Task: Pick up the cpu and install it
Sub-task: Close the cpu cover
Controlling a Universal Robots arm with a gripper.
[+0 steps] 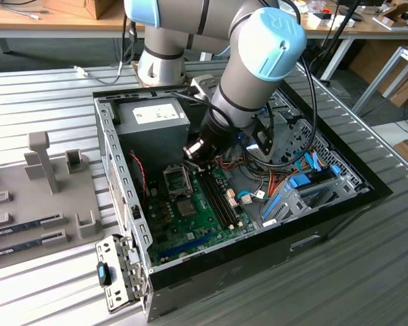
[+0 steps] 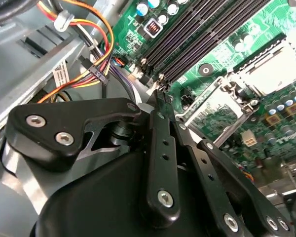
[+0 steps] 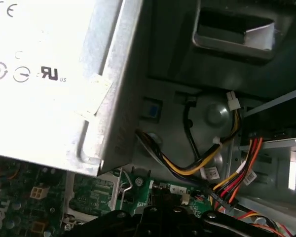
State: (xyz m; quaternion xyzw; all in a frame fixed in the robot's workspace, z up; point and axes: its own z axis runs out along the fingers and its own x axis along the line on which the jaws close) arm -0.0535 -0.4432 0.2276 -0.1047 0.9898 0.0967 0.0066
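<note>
Claw [image 1: 194, 151] position is low inside the open computer case [image 1: 340, 197], just above the motherboard [image 1: 190, 217] beside the CPU socket [image 1: 175, 178]. The socket's metal load frame [image 2: 212, 106] is hinged open in the second wrist view, presumably to receive the chip. The claw's black fingers [image 2: 160, 148] appear drawn close together, but they do not grip the cpu. Memory slots [image 2: 197, 37] lie empty alongside. The power supply [image 1: 153, 122] sits near.
</note>
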